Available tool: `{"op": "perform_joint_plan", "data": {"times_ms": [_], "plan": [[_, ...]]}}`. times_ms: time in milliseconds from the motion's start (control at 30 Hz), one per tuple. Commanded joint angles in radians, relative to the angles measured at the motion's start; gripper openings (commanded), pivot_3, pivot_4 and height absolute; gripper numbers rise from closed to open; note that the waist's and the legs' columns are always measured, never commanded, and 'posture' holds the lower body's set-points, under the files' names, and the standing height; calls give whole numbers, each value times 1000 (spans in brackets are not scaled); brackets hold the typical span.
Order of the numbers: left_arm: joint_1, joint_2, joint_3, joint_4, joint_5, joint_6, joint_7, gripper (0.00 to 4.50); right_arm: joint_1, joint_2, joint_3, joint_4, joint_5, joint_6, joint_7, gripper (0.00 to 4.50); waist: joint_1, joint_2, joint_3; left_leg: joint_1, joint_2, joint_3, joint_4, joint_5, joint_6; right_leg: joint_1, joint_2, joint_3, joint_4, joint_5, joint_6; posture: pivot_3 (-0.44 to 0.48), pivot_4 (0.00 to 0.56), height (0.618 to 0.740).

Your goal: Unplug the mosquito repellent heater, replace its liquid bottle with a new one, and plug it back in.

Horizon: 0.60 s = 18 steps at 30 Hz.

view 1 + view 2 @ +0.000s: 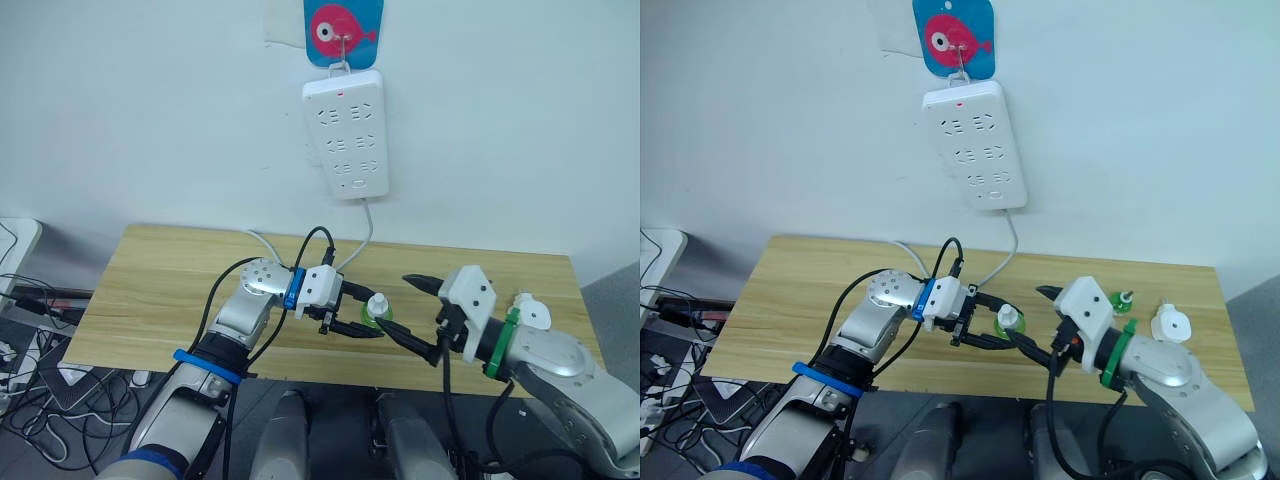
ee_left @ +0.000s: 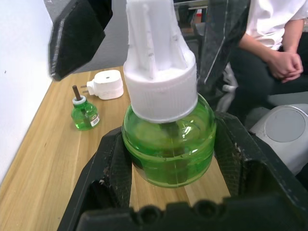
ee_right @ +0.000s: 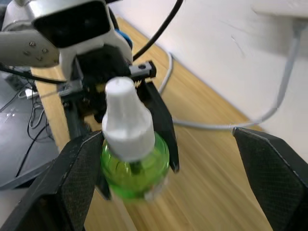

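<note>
1. Your left gripper [image 1: 352, 320] was pinching the new bottle [image 2: 168, 144] by its green belly, a finger pressed against each side, white cap [image 2: 161, 72] pointing up. It sat over the front part of the wooden table [image 1: 160, 290], about midway along it.

2. Your right gripper [image 3: 159, 168] was spread wide, one finger on either side of that same bottle but not yet touching it. I judged this as the approach to take the cap off.

3. The mosquito repellent heater [image 2: 107, 84] lay unplugged on the table near the right end, and the old liquid bottle [image 2: 84, 113] with its bare wick stood just beside it. The power strip [image 1: 345, 130] hung on the wall above.

4. Risks from here, as I saw them:
   - If the right fingers closed on the green body instead of the cap, both grippers would have fought over the bottle and could have twisted it out of the left pinch.
   - The body is round and smooth, so a hard pull on the cap could have made it slip or tilt and spill liquid.
   - A wide swing could have knocked the old bottle over.
</note>
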Motion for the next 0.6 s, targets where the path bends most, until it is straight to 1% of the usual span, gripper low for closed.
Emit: {"op": "perform_joint_plan", "data": {"times_ms": [33, 233, 300, 367, 433, 500, 600], "plan": [[10, 0, -3, -44, -12, 0, -5, 2260, 27, -17, -71, -55, 43, 5, 13, 4450, 0, 0, 0, 0, 0, 0, 0, 0, 0, 0, 0, 0, 0, 0, 0, 151, 285, 740], [11, 0, -3, -44, -12, 1, -7, 2260, 59, -41, -103, -74, 80, 12, 36, 4450, 0, 0, 0, 0, 0, 0, 0, 0, 0, 0, 0, 0, 0, 0, 0, 151, 285, 740], [12, 2, -3, -45, -13, 0, -9, 2260, 67, -49, -102, -84, 108, 10, 61, 4450, 0, 0, 0, 0, 0, 0, 0, 0, 0, 0, 0, 0, 0, 0, 0, 151, 284, 740], [12, 3, -3, -46, -13, 0, -10, 2260, 61, -39, -91, -101, 172, 27, 78, 4450, 0, 0, 0, 0, 0, 0, 0, 0, 0, 0, 0, 0, 0, 0, 0, 152, 283, 740], [11, 3, -4, -46, -13, 0, -11, 2260, 31, -16, -71, -109, 206, 46, 55, 4450, 0, 0, 0, 0, 0, 0, 0, 0, 0, 0, 0, 0, 0, 0, 0, 155, 282, 740], [11, 3, -5, -49, -13, 2, -10, 2260, -30, 22, -36, -101, 209, 65, 7, 4450, -1, 0, 0, 0, 0, 0, 0, 0, 0, 0, 0, 0, 0, 0, 0, 156, 281, 740], [14, 5, -6, -54, -14, 3, -12, 2260, -95, 58, 5, -86, 205, 85, -28, 4450, -1, 0, 0, 1, 0, 0, 0, 0, 0, 0, 0, 0, 0, 0, 1, 156, 282, 740]]}}
